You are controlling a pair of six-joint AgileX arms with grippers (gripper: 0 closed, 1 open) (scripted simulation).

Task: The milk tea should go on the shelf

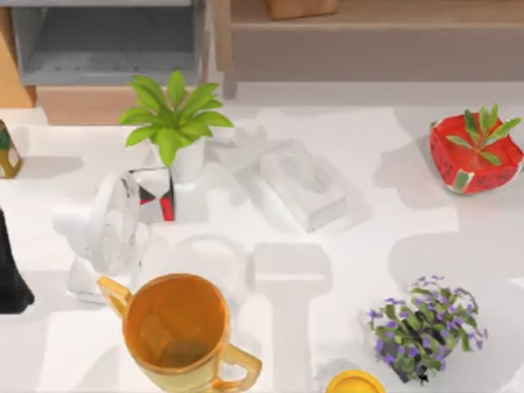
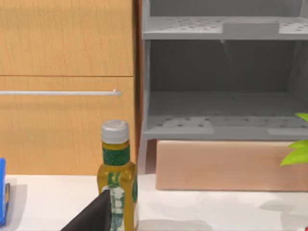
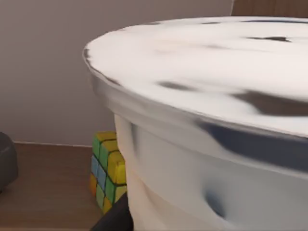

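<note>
The milk tea [image 3: 216, 120] is a big white lidded cup, very close in the right wrist view. My right gripper [image 3: 115, 219] is shut on it, with one dark finger showing against the cup's lower side. The cup sits over a brown wooden board of the shelf [image 3: 43, 187], in front of a grey back wall. The shelf [image 1: 106, 49] runs along the table's far edge, light wood with grey inner panels [image 2: 216, 125]. My left gripper [image 1: 10, 282] rests parked at the table's left edge.
A coloured puzzle cube [image 3: 107, 168] stands on the board beside the cup. On the table are an olive oil bottle [image 2: 117, 173], a potted plant [image 1: 173, 123], a white fan [image 1: 110, 225], a tissue box [image 1: 303, 184], an orange pitcher [image 1: 176, 327], a red planter [image 1: 476, 151] and a purple-flowered plant [image 1: 426, 327].
</note>
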